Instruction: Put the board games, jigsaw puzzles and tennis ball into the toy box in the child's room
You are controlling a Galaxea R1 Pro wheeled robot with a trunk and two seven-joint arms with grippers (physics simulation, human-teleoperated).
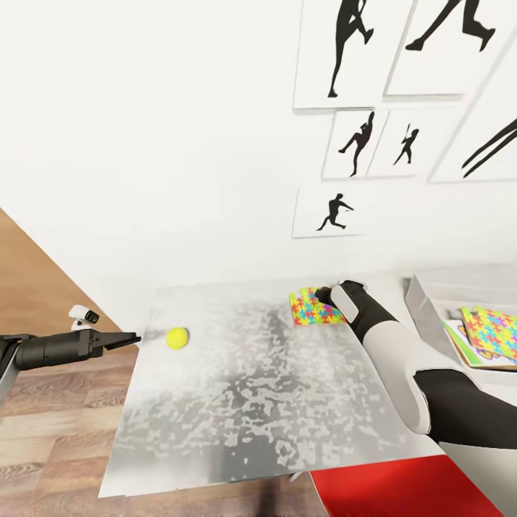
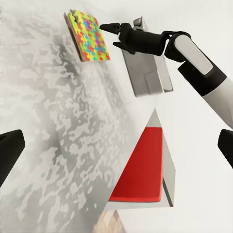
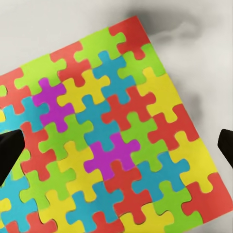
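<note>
Mottled grey-white, the table point(image 1: 237, 402) spreads out below me with a yellow tennis ball point(image 1: 177, 337) lying near its left edge. My left gripper point(image 1: 128, 339) hangs just off that edge, level with the ball and close to it without touching; its dark fingertips point(image 2: 10, 148) sit wide apart at the sides of my left wrist view, nothing between them. My right gripper point(image 1: 324, 294) reaches to the far side of the table, poised just above a jigsaw puzzle point(image 1: 313, 307) that lies flat there. From the right wrist, the puzzle point(image 3: 109, 141) shows its yellow, red, blue, green and purple pieces, and my fingers point(image 3: 9, 153) stand spread at either side, holding nothing. To the right sits the pale grey toy box point(image 1: 425, 309), and inside it I can see a second jigsaw puzzle point(image 1: 494, 332) resting on top of a green-edged board game point(image 1: 463, 346). Black baseball-player silhouettes point(image 1: 353, 142) hang on the white wall beyond.
</note>
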